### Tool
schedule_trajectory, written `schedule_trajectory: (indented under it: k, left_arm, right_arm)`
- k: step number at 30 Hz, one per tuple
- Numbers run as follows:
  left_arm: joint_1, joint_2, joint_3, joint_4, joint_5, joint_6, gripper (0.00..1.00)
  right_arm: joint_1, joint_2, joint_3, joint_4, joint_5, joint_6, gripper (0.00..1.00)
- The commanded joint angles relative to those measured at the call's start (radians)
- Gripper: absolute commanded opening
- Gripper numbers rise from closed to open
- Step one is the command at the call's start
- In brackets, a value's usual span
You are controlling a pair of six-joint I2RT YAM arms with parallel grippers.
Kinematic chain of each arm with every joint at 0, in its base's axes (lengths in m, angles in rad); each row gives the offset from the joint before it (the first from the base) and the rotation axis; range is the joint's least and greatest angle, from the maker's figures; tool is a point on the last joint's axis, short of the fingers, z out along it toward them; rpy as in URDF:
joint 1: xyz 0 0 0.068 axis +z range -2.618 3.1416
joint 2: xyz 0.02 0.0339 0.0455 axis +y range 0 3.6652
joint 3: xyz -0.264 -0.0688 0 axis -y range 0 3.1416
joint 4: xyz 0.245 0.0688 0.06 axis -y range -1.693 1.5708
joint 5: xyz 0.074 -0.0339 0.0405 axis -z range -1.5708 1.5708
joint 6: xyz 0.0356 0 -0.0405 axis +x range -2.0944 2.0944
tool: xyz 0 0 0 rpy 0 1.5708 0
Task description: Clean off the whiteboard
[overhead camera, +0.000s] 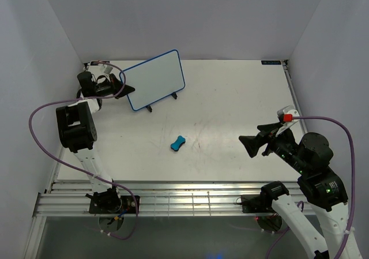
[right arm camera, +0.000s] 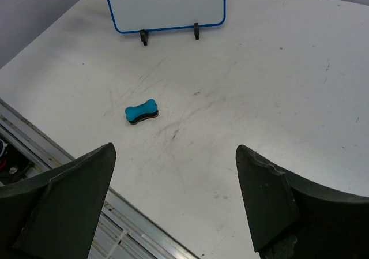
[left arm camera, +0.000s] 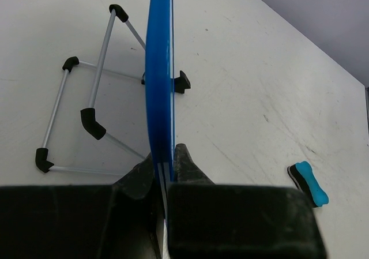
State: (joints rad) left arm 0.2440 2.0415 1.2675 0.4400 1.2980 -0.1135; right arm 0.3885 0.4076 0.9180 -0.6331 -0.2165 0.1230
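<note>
The whiteboard (overhead camera: 155, 79) stands upright on its wire stand at the back left, its white face blank inside a blue frame. My left gripper (overhead camera: 128, 88) is shut on the board's left edge. In the left wrist view the blue frame (left arm camera: 159, 80) runs edge-on between the black fingers (left arm camera: 187, 164). In the right wrist view the whiteboard (right arm camera: 166, 4) shows at the top. My right gripper (overhead camera: 251, 146) hangs open over the table's right side, nothing between its fingers (right arm camera: 262, 204). The blue bone-shaped eraser (overhead camera: 178, 143) lies on the table between the arms.
The wire stand (left arm camera: 86, 92) with black feet sits behind the board. Grey walls close the table at the back and both sides. Metal rails (overhead camera: 190, 201) run along the near edge. The eraser (right arm camera: 141, 111) lies ahead and left of the right gripper.
</note>
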Motion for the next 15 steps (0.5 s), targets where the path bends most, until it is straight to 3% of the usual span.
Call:
schedule_trajectory:
  k: [1,15]
  left_arm:
    - [0.005,-0.012,-0.003,0.031,0.02,0.035,0.0]
    - [0.018,-0.021,-0.066,-0.024,-0.066,0.109,0.0]
  right_arm:
    - [0.006,0.0,-0.001,0.046,-0.018,-0.01,0.9]
    - [0.006,-0.013,-0.005,0.047,-0.027,-0.006,0.9]
